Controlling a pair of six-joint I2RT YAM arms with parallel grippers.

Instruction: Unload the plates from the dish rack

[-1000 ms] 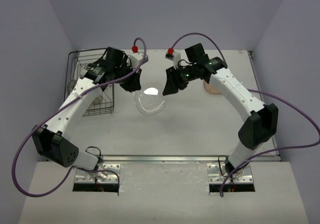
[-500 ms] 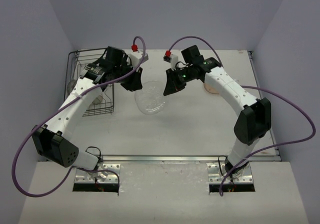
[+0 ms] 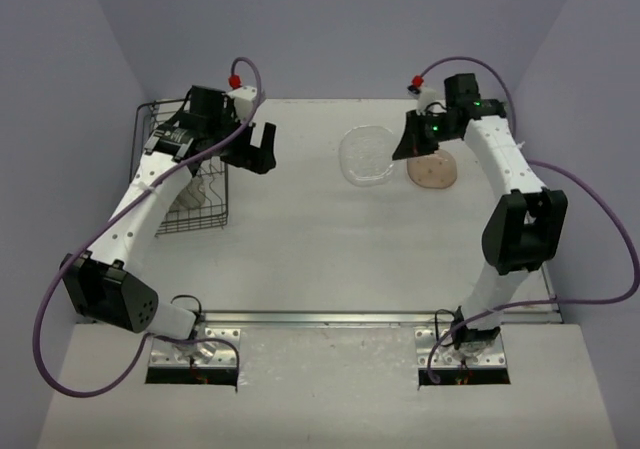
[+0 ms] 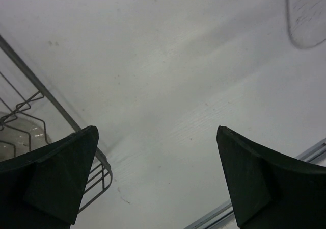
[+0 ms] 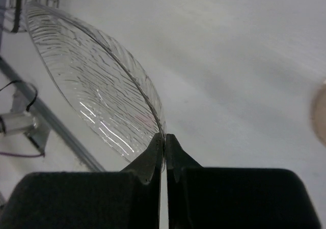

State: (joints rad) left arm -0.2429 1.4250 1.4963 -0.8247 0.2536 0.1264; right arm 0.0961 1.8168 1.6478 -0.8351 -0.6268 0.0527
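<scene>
My right gripper [image 3: 402, 147] [image 5: 164, 137] is shut on the rim of a see-through ribbed plate [image 3: 366, 156] [image 5: 97, 81], which hangs tilted above the table at the back right. Just right of it a pale beige-pink plate [image 3: 432, 172] [image 5: 321, 118] lies flat on the table. At the back left stands the black wire dish rack [image 3: 150, 165] [image 4: 49, 99], with a pale plate [image 3: 193, 194] [image 4: 11, 140] inside it. My left gripper [image 3: 256, 153] [image 4: 157, 132] hovers open and empty just right of the rack. The see-through plate [image 4: 307, 16] shows far off in the left wrist view.
Purple-grey walls close the table on three sides. A metal rail [image 3: 380, 318] runs along the near edge by the arm bases. The rack's tall wire side [image 3: 228, 184] stands close to my left forearm.
The left gripper opened, let go of the see-through plate and drew back toward the rack. The right gripper shut on that plate and carried it right, beside the beige-pink plate.
</scene>
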